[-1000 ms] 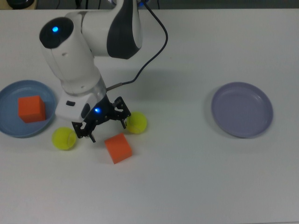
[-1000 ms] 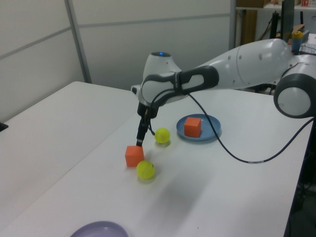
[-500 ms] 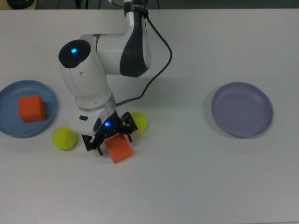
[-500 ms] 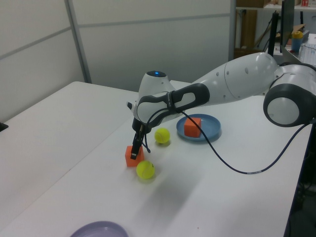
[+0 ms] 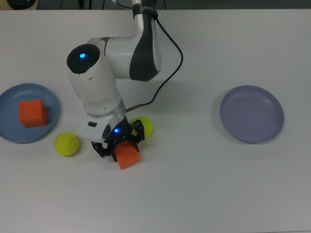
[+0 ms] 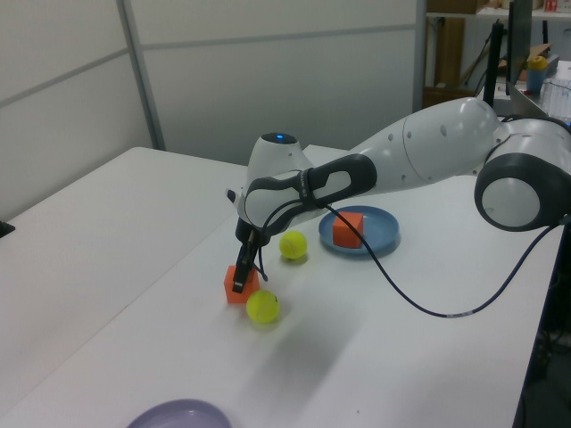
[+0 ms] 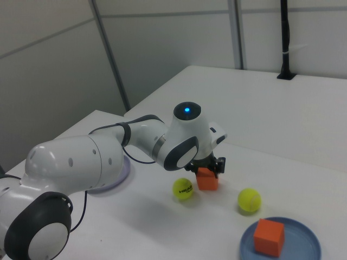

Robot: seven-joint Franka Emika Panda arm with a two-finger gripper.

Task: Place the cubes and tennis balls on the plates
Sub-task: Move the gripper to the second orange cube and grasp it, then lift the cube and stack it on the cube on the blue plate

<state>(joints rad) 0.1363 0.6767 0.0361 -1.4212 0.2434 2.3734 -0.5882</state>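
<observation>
Since a second ago the gripper (image 5: 119,145) has dropped from beside the loose orange cube (image 5: 128,156) to straddle it, fingers apart; the other cube (image 5: 33,113) sits on the blue plate (image 5: 9,96). Left view: a tennis ball (image 6: 262,306) lies just beside, and could be nudged rolling. Right view: the marked ball (image 7: 184,189) nearly touches the cube.

The gripper (image 5: 118,145) covers the loose cube's (image 5: 128,157) 11 o'clock corner in the top view. The lavender plate (image 6: 177,415) is cut by the left view's bottom edge; the arm hides most of it in the right view.
</observation>
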